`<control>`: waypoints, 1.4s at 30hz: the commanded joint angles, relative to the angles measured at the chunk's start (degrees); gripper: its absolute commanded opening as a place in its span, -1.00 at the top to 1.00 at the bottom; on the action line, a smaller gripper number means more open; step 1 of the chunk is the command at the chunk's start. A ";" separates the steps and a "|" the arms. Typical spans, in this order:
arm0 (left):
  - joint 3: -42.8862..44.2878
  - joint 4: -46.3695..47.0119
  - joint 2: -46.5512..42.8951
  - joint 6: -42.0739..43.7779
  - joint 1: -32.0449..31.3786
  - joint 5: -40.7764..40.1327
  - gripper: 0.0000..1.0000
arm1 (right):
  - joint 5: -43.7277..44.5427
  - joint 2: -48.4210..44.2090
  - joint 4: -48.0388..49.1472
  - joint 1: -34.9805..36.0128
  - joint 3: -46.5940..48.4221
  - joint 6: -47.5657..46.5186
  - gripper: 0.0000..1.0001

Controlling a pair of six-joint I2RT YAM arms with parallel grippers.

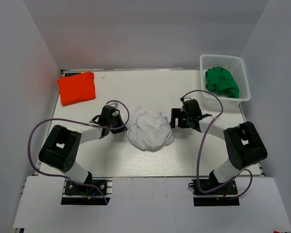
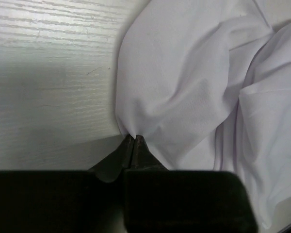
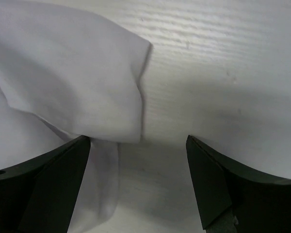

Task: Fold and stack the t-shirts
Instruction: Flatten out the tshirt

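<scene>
With the orange shirt [image 1: 76,88] folded and the green shirt [image 1: 222,81] waiting in the basket [image 1: 242,68], the left gripper [image 2: 134,139] pinches the crumpled white shirt [image 1: 149,128] while the right gripper [image 3: 138,145] gapes beside it.

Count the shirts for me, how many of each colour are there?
Orange t-shirt, folded on the table: 1
White t-shirt, crumpled between the arms: 1
Green t-shirt, in the white basket: 1
Total: 3 t-shirts
</scene>
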 commanded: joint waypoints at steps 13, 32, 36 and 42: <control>9.83 -2.33 -3.14 3.07 -0.92 -6.86 1.00 | -13.58 2.93 11.29 0.23 6.58 -2.24 1.00; 29.19 -8.83 -40.11 16.70 -0.92 -13.99 1.00 | 8.47 -39.60 6.71 0.22 23.72 -18.58 1.00; 29.19 -8.83 -48.57 17.23 -0.92 -15.91 1.00 | 6.29 -46.55 5.92 0.14 24.70 -19.47 1.00; 29.19 -11.81 -52.36 16.18 0.31 -21.72 1.00 | 12.17 -48.59 4.86 0.14 23.73 -19.65 1.00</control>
